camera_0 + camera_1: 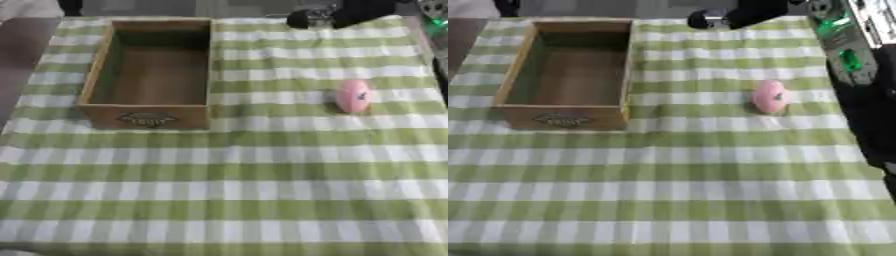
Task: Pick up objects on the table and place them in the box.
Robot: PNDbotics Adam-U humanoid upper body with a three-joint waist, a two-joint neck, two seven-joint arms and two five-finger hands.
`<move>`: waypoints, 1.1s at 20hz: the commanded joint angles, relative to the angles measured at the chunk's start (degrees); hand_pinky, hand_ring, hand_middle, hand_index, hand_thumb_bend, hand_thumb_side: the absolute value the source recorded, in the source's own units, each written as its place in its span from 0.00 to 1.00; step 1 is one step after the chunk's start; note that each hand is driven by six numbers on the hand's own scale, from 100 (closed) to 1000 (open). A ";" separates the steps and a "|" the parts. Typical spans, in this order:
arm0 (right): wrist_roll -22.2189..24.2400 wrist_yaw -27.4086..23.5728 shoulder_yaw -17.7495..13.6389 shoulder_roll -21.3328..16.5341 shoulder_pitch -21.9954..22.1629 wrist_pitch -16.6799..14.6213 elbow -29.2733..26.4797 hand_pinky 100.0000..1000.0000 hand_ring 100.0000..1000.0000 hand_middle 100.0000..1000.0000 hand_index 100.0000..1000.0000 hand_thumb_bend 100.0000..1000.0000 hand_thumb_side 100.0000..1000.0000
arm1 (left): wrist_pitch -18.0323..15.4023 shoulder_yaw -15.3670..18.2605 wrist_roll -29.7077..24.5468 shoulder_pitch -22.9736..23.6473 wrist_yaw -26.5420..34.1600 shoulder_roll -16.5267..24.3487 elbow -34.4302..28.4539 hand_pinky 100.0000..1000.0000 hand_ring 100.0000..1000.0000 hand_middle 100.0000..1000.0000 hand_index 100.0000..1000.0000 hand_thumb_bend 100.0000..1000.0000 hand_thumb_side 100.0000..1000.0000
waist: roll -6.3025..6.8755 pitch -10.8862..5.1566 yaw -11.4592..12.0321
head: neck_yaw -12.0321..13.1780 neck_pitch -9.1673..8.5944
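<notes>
One pink object [353, 96] lies well apart from the wooden box [149, 118]; a hand shows at the top right.

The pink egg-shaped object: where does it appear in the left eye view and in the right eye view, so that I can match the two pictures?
Left eye view: the pink egg-shaped object lies right of centre, near the right edge, on the green checked cloth.
Right eye view: it lies closer to the middle, still right of centre.
Shared landmark: the wooden box to its left, apart from it.
</notes>
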 commanded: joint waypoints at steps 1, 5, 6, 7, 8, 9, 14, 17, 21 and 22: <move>2.96 0.16 -0.28 -2.19 -1.90 -1.47 0.66 0.80 0.87 0.85 1.00 0.80 0.79 | 0.00 -0.01 -0.30 -0.05 0.14 1.26 -1.11 0.57 0.44 0.53 0.85 0.00 0.96 | -0.04 -0.91 -0.08 | -0.03 -0.35; 6.25 0.40 -0.84 -2.88 -2.23 -1.64 2.09 0.81 0.88 0.87 1.00 0.74 0.79 | -0.11 0.00 -0.53 -0.02 0.19 1.36 -1.11 0.57 0.44 0.53 0.85 0.00 0.95 | -0.09 -0.96 -0.24 | 0.08 -0.62; 7.37 0.70 -1.00 -3.04 -2.14 -1.14 2.71 0.81 0.89 0.87 1.00 0.73 0.78 | -0.13 0.01 -0.60 -0.02 0.20 1.40 -1.11 0.57 0.44 0.53 0.85 0.00 0.96 | -0.15 -0.97 -0.31 | 0.09 -0.65; 8.49 0.92 -1.16 -3.20 -1.94 -0.56 3.29 0.81 0.88 0.87 1.00 0.73 0.77 | -0.10 0.04 -0.63 -0.01 0.21 1.40 -1.11 0.57 0.44 0.53 0.85 0.00 0.96 | -0.20 -0.97 -0.40 | 0.14 -0.73; 9.11 0.93 -1.28 -3.31 -1.76 -0.16 3.57 0.81 0.88 0.87 1.00 0.73 0.76 | -0.06 0.07 -0.64 -0.02 0.22 1.39 -1.11 0.57 0.44 0.53 0.85 0.00 0.96 | -0.22 -0.96 -0.46 | 0.20 -0.81; 9.42 0.71 -1.33 -3.50 -1.47 0.07 3.74 0.81 0.89 0.87 1.00 0.74 0.73 | -0.04 0.09 -0.66 -0.02 0.21 1.40 -1.11 0.57 0.44 0.53 0.85 0.00 0.96 | -0.21 -0.96 -0.54 | 0.31 -0.87; 9.71 -0.21 -0.84 -4.66 -0.26 0.28 5.87 0.82 0.90 0.86 1.00 0.73 0.61 | -0.06 0.06 -0.59 -0.19 0.20 1.60 -1.11 0.57 0.44 0.53 0.85 0.00 0.96 | -0.26 -0.98 -0.84 | 0.27 -1.00; 9.71 -0.53 -0.30 -5.06 0.38 -0.06 7.69 0.82 0.90 0.84 1.00 0.70 0.53 | -0.07 0.06 -0.55 -0.18 0.19 1.64 -1.11 0.57 0.44 0.53 0.85 0.00 0.95 | -0.23 -0.99 -0.85 | 0.24 -0.97; 9.71 -0.99 0.08 -5.41 1.41 -0.56 9.14 0.82 0.89 0.83 1.00 0.69 0.51 | -0.16 0.06 -0.45 -0.22 0.22 1.71 -1.11 0.57 0.44 0.53 0.85 0.00 0.95 | -0.11 -0.94 -0.82 | 0.39 -1.00; 9.71 -0.89 0.15 -5.55 1.67 -0.61 9.42 0.82 0.89 0.83 1.00 0.69 0.51 | -0.18 0.08 -0.42 -0.24 0.22 1.71 -1.11 0.57 0.44 0.53 0.85 0.00 0.95 | -0.09 -0.91 -0.83 | 0.41 -1.03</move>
